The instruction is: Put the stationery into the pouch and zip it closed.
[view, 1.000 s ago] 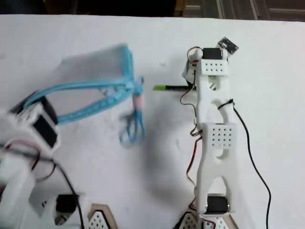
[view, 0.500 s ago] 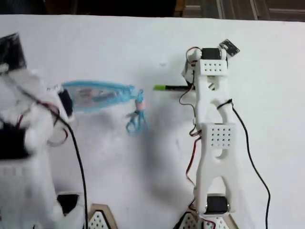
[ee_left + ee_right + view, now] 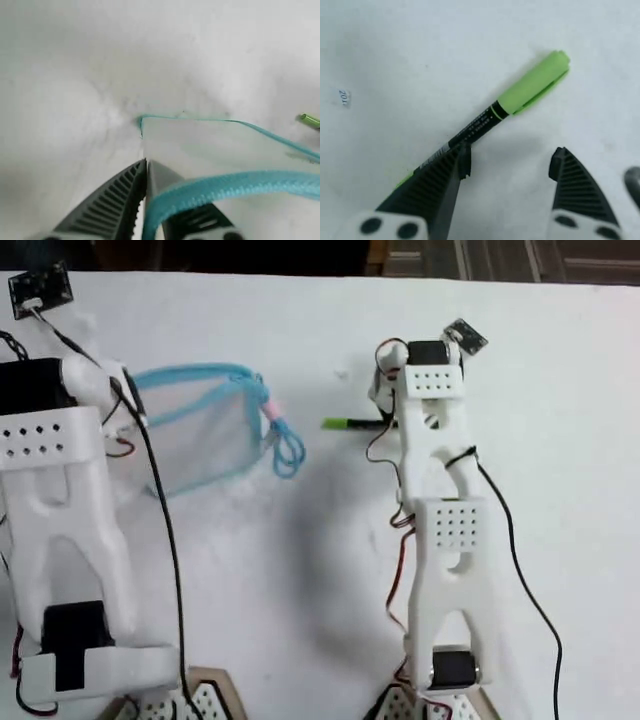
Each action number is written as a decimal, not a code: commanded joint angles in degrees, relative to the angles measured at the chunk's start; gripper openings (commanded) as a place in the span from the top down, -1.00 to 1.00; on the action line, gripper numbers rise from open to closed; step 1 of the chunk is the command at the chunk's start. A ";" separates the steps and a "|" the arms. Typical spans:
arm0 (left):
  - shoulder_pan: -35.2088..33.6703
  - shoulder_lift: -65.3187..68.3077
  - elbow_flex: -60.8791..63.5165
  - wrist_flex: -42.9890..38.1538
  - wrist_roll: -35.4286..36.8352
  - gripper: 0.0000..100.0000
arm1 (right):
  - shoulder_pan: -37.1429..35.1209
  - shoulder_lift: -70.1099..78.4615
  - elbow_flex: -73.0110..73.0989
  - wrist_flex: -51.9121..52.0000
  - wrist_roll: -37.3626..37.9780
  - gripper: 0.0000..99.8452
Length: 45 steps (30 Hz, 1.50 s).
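Bright, diffuse light on the white table [image 3: 250, 620], mild glare, soft grey shadow beside the marker [image 3: 530, 80].

The pouch [image 3: 200, 430] is see-through plastic with a light blue zipper band around the edge, plus a little pink bead and a blue cord loop [image 3: 287, 450] hanging off the pull. One corner is pinched in the left gripper [image 3: 146, 167]. The green highlighter [image 3: 348, 424] has a black printed barrel and a green cap. It's lying flat on the white desk [image 3: 300, 590] just past the loop, not touching the pouch.
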 commanded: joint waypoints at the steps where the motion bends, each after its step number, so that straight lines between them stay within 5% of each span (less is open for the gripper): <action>1: 0.48 1.36 0.79 -0.09 -0.18 0.96 | 1.01 -1.19 -2.29 -1.80 -4.48 0.49; 10: 0.48 1.27 0.88 -0.09 -0.18 0.96 | 2.15 -0.75 -2.29 -6.64 -14.24 0.49; 23: 0.66 1.36 0.97 -0.09 -0.26 0.96 | 5.49 9.98 -2.29 -10.86 -17.32 0.49; 26: 0.66 1.45 0.97 -0.09 -0.26 0.96 | 5.41 11.91 -2.29 -10.86 -17.23 0.63; 30: 0.66 1.45 0.97 -0.09 -0.26 0.96 | 5.32 12.00 -2.29 -10.77 -12.13 0.98; 38: 0.48 1.45 0.97 -0.09 -0.26 0.96 | 5.49 10.07 -4.57 -4.26 -10.11 0.96; 45: 0.48 1.45 0.97 -0.09 -0.26 0.96 | 5.23 6.29 -16.26 6.37 -0.44 0.97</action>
